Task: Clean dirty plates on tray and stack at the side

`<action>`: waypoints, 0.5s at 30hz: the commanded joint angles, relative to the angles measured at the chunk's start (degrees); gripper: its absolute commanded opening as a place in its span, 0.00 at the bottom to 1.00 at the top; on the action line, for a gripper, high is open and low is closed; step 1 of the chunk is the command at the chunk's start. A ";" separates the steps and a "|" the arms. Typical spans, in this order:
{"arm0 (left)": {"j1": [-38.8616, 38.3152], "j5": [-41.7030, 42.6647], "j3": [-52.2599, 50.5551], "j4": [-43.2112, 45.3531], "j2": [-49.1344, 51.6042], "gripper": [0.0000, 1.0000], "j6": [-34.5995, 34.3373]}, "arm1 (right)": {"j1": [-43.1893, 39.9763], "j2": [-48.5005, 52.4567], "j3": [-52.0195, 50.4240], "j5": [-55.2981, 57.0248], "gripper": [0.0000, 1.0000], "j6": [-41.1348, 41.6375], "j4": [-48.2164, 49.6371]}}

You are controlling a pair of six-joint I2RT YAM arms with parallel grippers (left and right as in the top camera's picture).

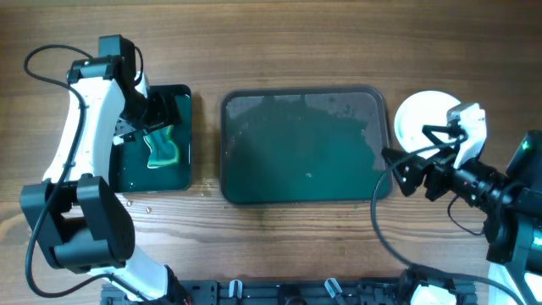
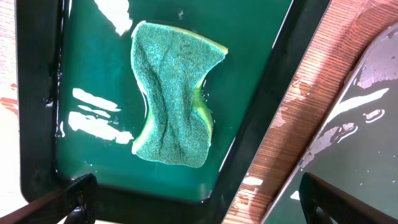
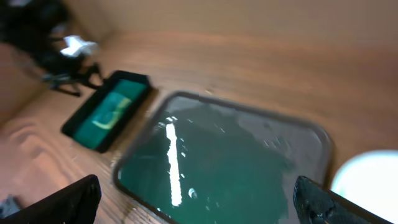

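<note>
plate [image 1: 417, 114] just beside tray [image 1: 288, 161], right edge

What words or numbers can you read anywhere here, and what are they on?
None: no word, number, label or sign can be read in any view.
The green sponge, its black-rimmed bin, the wet green tray and the white plate all look plain.
The right wrist view is blurred, so any tiny print there could not be read.
</note>
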 commanded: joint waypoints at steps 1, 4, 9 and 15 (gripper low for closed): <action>0.22 0.87 0.74 0.00 -0.48 1.00 0.26 | 0.24 -0.46 0.46 -8.83 1.00 -5.09 0.94; 0.22 0.87 0.74 0.00 -0.48 1.00 0.26 | 0.24 -0.48 0.46 -9.14 1.00 -5.07 0.94; 0.22 0.87 0.74 0.00 -0.48 1.00 0.26 | 0.24 -0.48 0.46 -9.14 1.00 -5.01 0.94; 0.22 0.87 0.74 0.00 -0.48 1.00 0.26 | 0.24 -0.50 0.46 -9.14 1.00 -5.11 0.92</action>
